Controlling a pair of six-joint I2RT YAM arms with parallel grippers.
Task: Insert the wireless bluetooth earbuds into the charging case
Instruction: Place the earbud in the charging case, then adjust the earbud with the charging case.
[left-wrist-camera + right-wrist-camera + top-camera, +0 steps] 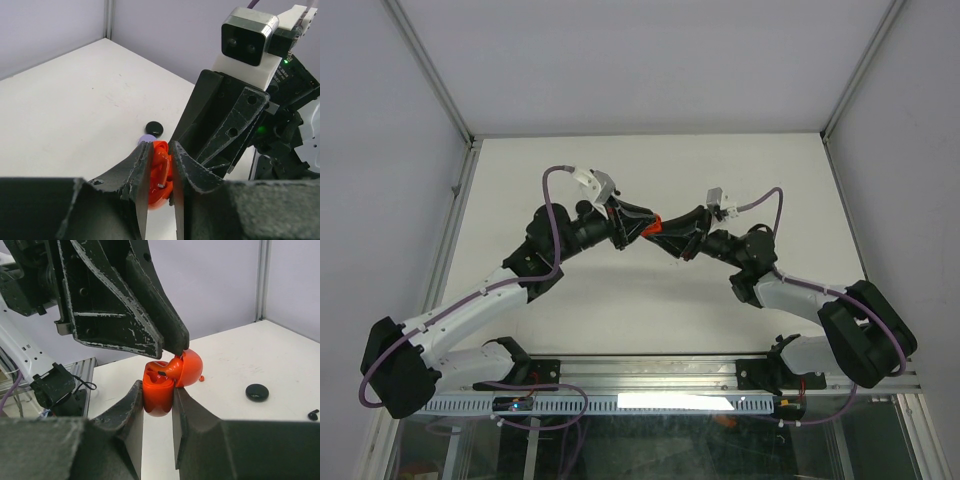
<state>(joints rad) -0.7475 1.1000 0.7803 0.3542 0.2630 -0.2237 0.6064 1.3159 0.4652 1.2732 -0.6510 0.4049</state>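
Above a matte white table, the scuffed black right gripper clamps a glossy, rounded red charging case; the left gripper opens beside its domed lid.

Left arm, right arm angled inward, tips meeting; left fingers opening, right fingers clamped.

**Glossy red-orange clamshell charging case, held open above the white table**

The rounded base is clamped upright between the fingers of the right gripper. The domed lid is tipped back to the right and is beside the left gripper. A small dark piece is seen at the open mouth, but what it is cannot be told. A tiny black hook-shaped earbud is seen lying on the table, well apart from the case.
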